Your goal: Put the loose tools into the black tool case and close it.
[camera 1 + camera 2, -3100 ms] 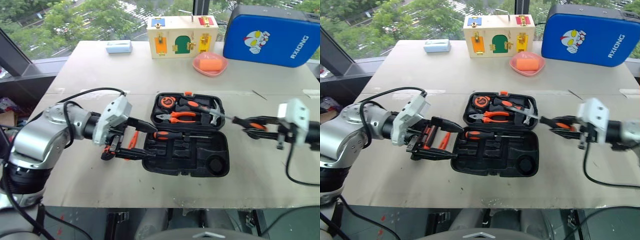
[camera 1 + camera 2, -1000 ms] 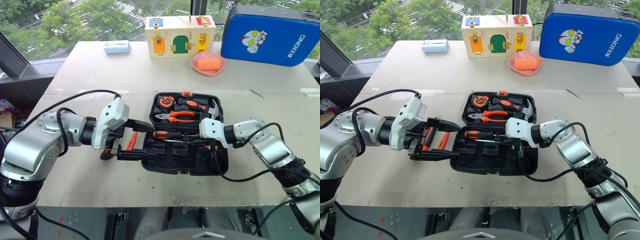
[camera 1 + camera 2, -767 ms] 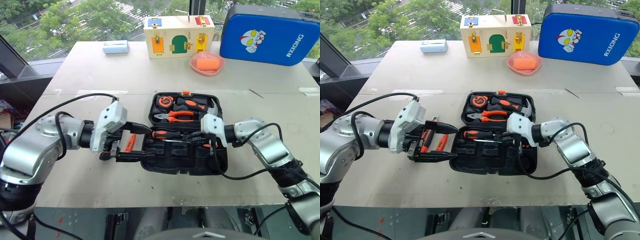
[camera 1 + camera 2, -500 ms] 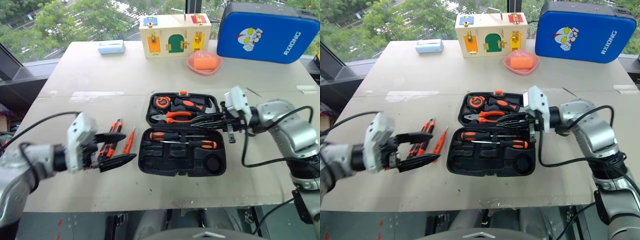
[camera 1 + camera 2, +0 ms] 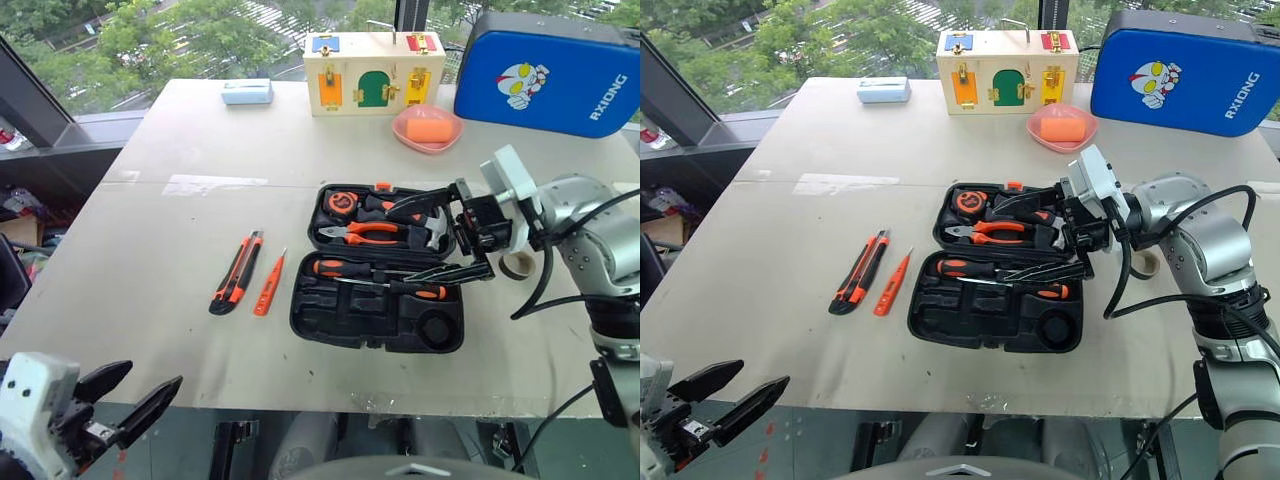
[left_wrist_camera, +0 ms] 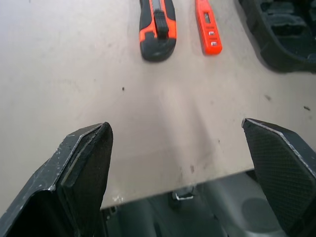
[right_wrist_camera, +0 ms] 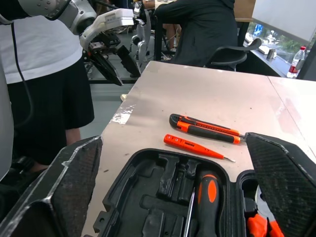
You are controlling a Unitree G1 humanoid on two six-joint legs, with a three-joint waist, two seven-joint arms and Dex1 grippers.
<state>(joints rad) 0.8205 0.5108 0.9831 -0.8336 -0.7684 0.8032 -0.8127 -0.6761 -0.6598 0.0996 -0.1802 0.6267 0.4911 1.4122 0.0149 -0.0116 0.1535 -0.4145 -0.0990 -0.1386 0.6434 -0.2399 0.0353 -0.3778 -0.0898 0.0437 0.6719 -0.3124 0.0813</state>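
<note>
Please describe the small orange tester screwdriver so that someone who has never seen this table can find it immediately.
Start from the open black tool case in the middle of the table. Two loose tools lie on the bare tabletop at its left side; the tester screwdriver is the one nearer the case. It is slim and all orange, whereas the utility knife is thicker and black-and-orange.

my head pair: high, facing 12 o'clock down over worktop [image 5: 180, 150] | my left wrist: close, near edge | my right wrist: low across black tool case [image 7: 163, 197] | all share utility knife [image 6: 157, 27]

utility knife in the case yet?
No, the utility knife lies on the table beside the tester screwdriver, left of the black tool case.
</note>
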